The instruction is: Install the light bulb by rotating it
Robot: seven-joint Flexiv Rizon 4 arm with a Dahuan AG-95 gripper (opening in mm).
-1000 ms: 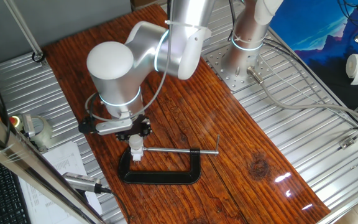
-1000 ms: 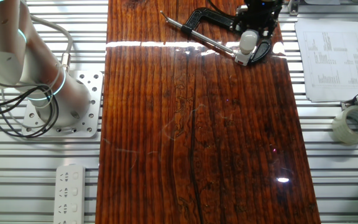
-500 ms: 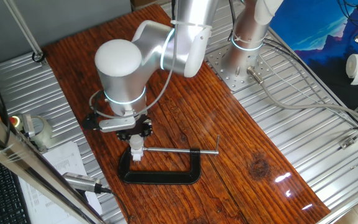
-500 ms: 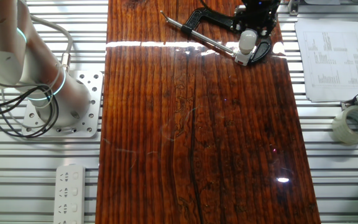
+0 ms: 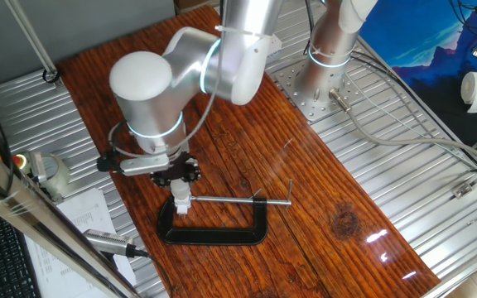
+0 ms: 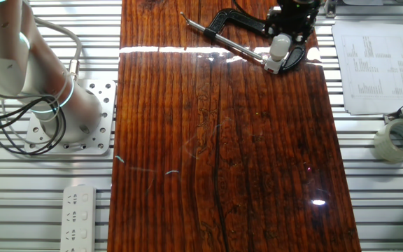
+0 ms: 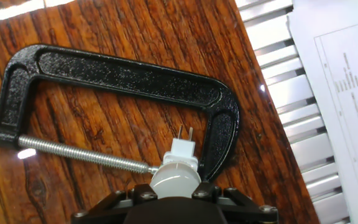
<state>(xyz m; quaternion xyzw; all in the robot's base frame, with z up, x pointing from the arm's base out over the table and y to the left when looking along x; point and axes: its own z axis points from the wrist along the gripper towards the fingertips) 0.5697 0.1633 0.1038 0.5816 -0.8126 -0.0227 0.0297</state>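
Gripper point(image 7: 174, 198) at lower centre of the hand view, fingers clamped on the light bulb point(image 7: 175, 179) from both sides, dome just above the black finger housing. Bulb seated on the white socket block point(image 7: 183, 151), with two thin metal pins visible at the block's upper edge. Socket pinched between the screw tip and the anvil of the black C-clamp point(image 7: 123, 78), evidently to keep the block from turning while torque goes into the bulb (clamp lying flat on the wooden tabletop point(image 7: 73, 130), not fastened to it as far as visible).

In one fixed view, gripper point(image 5: 178, 184) low and left of centre, pointing straight down, bulb point(image 5: 180, 199) directly beneath, at the left end of the C-clamp point(image 5: 214, 225). Vertical approach chosen so that wrist rotation coincides with the bulb's thread axis.

In the other fixed view, same group at the upper right of the frame: gripper point(image 6: 288, 31), bulb point(image 6: 279, 47) and socket block point(image 6: 272, 66) at the clamp's point(image 6: 222, 19) open side, near the board edge. Printed sheet point(image 6: 369, 66) and tape roll point(image 6: 397, 138) off the board at right, clear of the work.

Step in hand, by judgement: screwing in. Depth of thread engagement not discernible. Risk: lateral load tipping the loose clamp.
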